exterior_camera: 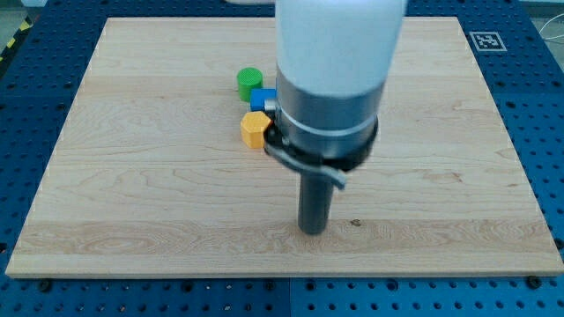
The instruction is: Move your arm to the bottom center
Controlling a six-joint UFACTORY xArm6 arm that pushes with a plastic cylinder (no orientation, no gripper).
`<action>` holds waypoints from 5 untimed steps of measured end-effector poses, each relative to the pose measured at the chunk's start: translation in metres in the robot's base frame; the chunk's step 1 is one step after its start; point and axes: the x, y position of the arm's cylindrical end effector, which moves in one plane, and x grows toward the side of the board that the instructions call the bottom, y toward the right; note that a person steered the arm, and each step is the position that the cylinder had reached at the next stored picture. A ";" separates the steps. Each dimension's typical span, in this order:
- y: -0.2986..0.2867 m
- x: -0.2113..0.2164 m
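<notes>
My tip (313,231) rests on the wooden board (132,176) near the bottom centre, a little right of the middle. A green round block (249,82), a blue block (262,99) and a yellow block (255,129) stand in a tight cluster up and to the left of the tip, well apart from it. The blue block is partly hidden by my arm's white and grey body (335,79), which covers the top middle of the board.
The board lies on a blue perforated table (546,106). A black and white marker tag (486,40) sits at the board's top right corner. The board's bottom edge runs just below my tip.
</notes>
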 end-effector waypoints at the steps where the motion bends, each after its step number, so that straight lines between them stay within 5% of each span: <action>1: -0.019 0.030; 4: -0.071 0.019; 5: -0.082 -0.027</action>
